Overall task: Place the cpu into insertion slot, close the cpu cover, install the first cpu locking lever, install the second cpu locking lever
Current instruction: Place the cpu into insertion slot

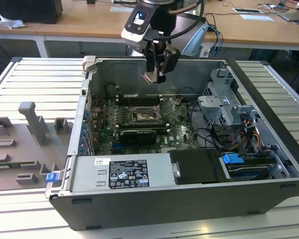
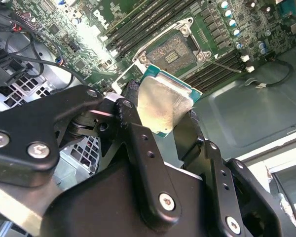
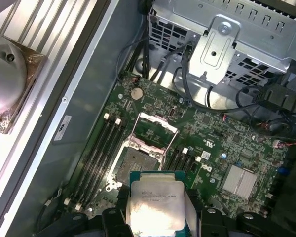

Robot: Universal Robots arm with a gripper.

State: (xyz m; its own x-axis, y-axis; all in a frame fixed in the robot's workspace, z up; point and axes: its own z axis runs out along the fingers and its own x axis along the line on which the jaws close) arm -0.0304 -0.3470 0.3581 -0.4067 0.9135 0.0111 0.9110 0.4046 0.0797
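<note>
My gripper [image 1: 156,70] hangs above the open computer case, shut on the cpu [image 1: 151,76], a flat silver square with a green edge. In both wrist views the cpu [image 2: 163,102] [image 3: 155,203] sits clamped between the black fingers [image 2: 134,129], held well above the board. The insertion slot [image 1: 143,116] lies below on the green motherboard, a dark square with a silvery rim [image 2: 176,49] [image 3: 133,163], with nothing in it. The cpu cover [image 1: 166,106] [image 3: 153,130] is swung open beside the slot.
Black memory slots [image 3: 101,155] flank the socket. A metal drive cage [image 1: 224,102] with cables [image 1: 214,137] stands at the exterior view's right, a power supply [image 1: 122,173] at the front. Grey fixtures [image 1: 32,124] sit on the slatted table outside the case.
</note>
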